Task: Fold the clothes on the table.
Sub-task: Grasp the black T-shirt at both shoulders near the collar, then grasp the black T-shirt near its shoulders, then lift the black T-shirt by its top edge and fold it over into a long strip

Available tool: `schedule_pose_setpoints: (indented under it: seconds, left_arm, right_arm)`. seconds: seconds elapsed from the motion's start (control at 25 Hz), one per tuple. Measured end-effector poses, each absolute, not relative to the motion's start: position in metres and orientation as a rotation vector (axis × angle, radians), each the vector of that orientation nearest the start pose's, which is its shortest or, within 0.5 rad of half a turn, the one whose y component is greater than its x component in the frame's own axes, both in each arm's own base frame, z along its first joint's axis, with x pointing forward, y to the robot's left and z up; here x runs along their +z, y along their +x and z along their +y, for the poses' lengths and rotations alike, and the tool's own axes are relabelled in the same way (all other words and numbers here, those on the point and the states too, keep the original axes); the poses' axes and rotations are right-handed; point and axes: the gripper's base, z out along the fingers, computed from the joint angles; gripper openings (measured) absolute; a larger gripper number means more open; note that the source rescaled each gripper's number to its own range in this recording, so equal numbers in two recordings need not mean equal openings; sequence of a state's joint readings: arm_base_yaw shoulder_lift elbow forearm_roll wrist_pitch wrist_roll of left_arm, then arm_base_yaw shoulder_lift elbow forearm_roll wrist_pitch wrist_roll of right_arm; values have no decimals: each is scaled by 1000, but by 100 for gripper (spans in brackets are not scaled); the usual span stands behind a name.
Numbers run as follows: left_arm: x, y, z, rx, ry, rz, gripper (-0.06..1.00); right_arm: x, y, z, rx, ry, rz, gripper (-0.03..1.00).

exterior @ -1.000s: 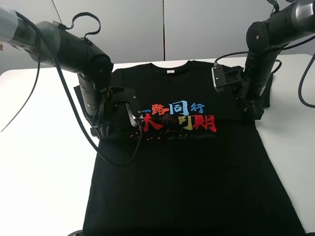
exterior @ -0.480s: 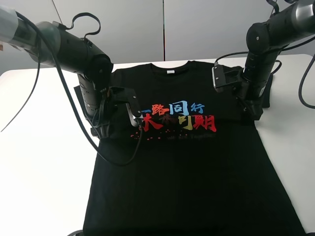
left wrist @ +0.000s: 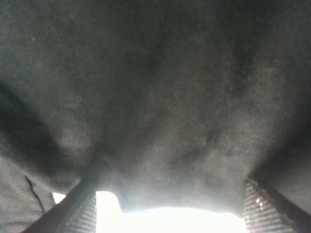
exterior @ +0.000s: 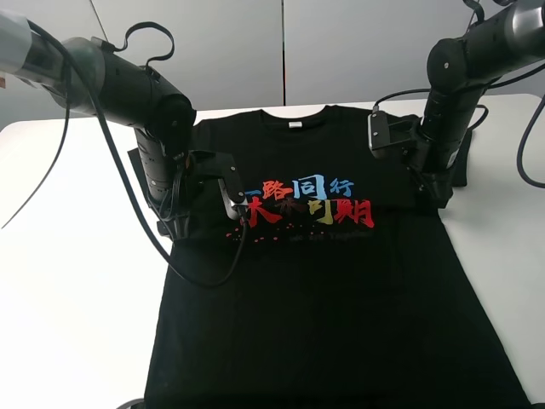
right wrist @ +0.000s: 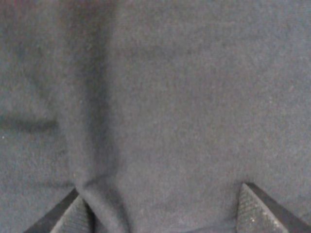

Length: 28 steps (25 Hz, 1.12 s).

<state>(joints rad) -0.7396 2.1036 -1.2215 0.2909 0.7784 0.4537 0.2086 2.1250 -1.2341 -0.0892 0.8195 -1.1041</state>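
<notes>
Cloth fills nearly everything: a black shirt (exterior: 324, 298) lies flat and face up on the white table (exterior: 77, 298), collar at the far edge and hem running off the near edge of the high view.

On the left, the left pincer (exterior: 176, 223) is pressed down at the shirt's side, just below the left sleeve (exterior: 136, 160). Its wrist view shows the left pincer (left wrist: 170, 213) spread wide, one finger at each edge of the picture. Bunched fabric sits between them and a bright strip of table shows underneath. It holds nothing yet. The risk is a shallow bite. If the fingers close on only the top layer, or on the lip of that bunch, the cloth could slip out once the arm lifts, and the sleeve would drag crooked.

In the middle, the coloured print (exterior: 306, 204) lies smooth between the two arms. Uneven pulling from either side could wrinkle it or skew the whole shirt on the table.

On the right, the right pincer (exterior: 438, 194) is down beside the right sleeve (exterior: 461, 166). The right pincer (right wrist: 165, 213) also stands wide, with flat cloth and one soft ridge between its fingers, and no table visible. With so little raised fabric to catch, it may close on nothing, or pin the cloth against the table. If one arm grips and the other misses, the fold would probably come out lopsided.
</notes>
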Motion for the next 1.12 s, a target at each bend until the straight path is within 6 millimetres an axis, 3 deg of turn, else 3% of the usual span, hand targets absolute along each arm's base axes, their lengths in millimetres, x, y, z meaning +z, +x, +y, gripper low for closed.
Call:
schedule_pose_setpoints:
  seconds: [0.4, 0.52, 0.64, 0.72, 0.8, 1.12]
  left_arm:
    - [94, 285, -236, 313, 1998, 2368, 79]
    - [93, 286, -236, 317, 2001, 2360, 57]
    - [92, 289, -236, 349, 2007, 2315, 16]
    - [91, 292, -236, 379, 2003, 2299, 2]
    - [91, 294, -235, 414, 1988, 2285, 0]
    - [91, 298, -235, 460, 1939, 2272, 0]
  right_arm:
    - [87, 360, 71, -37, -2016, 2498, 59]
    - [87, 359, 72, -30, -2012, 2502, 47]
    - [87, 359, 71, -26, -2015, 2506, 25]
    - [87, 358, 71, -20, -2020, 2513, 7]
    - [87, 358, 71, -17, -2007, 2529, 1]
    - [87, 357, 71, -15, -1986, 2547, 0]
